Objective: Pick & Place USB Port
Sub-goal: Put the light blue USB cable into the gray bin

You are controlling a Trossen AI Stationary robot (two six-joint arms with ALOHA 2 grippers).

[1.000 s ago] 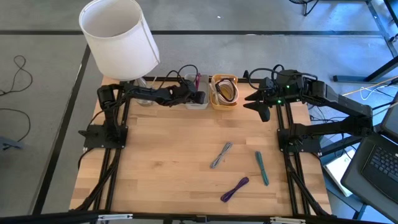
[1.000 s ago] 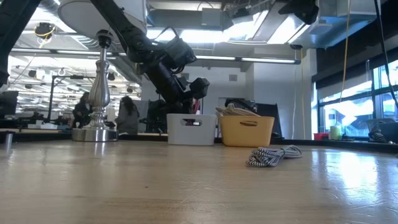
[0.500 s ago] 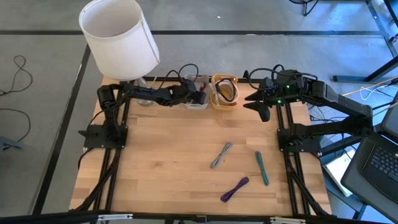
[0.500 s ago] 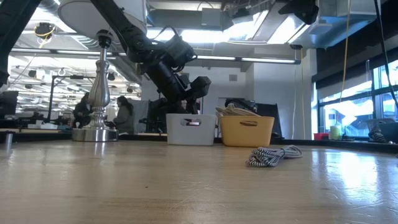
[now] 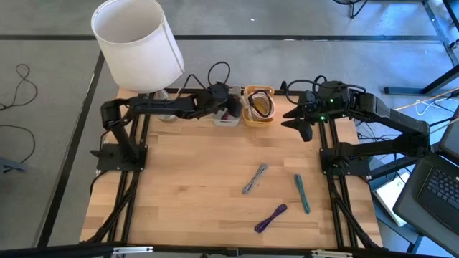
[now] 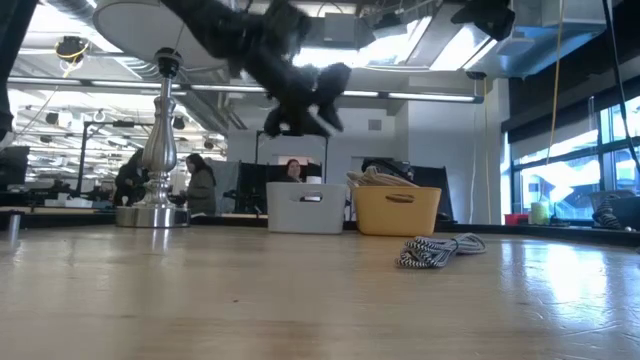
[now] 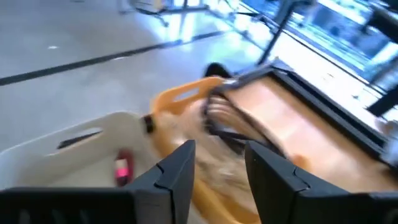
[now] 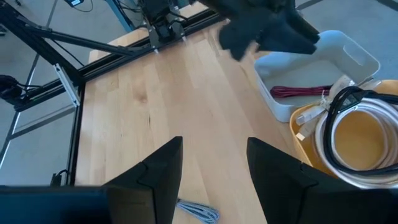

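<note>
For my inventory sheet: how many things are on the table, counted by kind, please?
Bundled cables loose on the table: 3 (grey striped, teal, purple)
Bins: 2 (white, yellow)
Lamp: 1
Total: 6

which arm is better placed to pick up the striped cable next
Probably the right. The right gripper, open, hangs nearer the striped cable; the left gripper is over the white bin.

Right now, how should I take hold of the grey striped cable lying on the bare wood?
Take the grey striped cable across its middle, coming straight down. It lies flat as a narrow diagonal bundle with bare wood on both long sides, so a claw set crosswise should close over all strands. The open right claw hangs nearest.
</note>
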